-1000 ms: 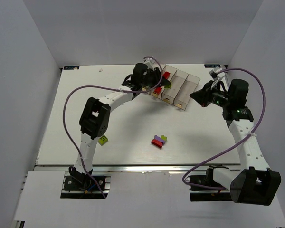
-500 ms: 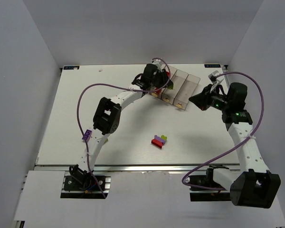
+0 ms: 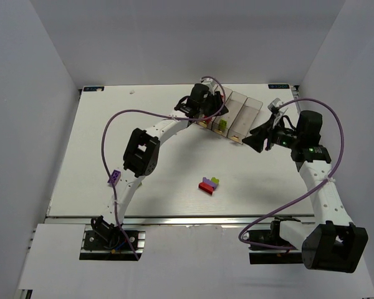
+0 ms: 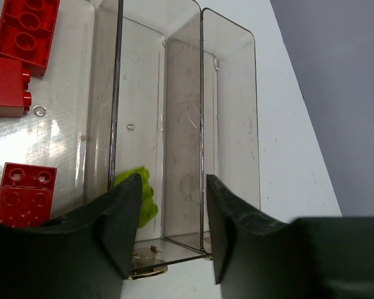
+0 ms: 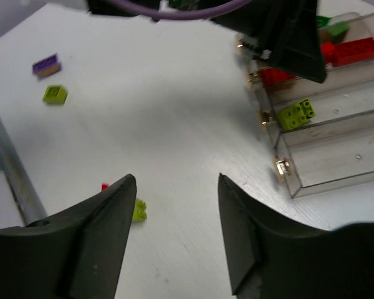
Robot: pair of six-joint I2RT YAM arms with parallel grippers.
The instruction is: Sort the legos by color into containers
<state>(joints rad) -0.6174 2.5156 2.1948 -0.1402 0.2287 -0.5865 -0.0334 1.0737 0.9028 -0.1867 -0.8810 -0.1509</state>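
I had the left gripper (image 4: 171, 205) open over the clear plastic bins (image 4: 230, 124), lime studded brick (image 4: 143, 190) below kept apart from the red bricks (image 4: 25, 31) by colour, right gripper (image 5: 174, 187) open too.

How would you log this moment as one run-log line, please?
left jaws: open, empty, over containers | right jaws: open, empty | yellow-green lego: binned | loose legos: mid-table

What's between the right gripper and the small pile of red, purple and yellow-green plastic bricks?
Nothing: the top view shows only bare white table between the right gripper and that brick pile.
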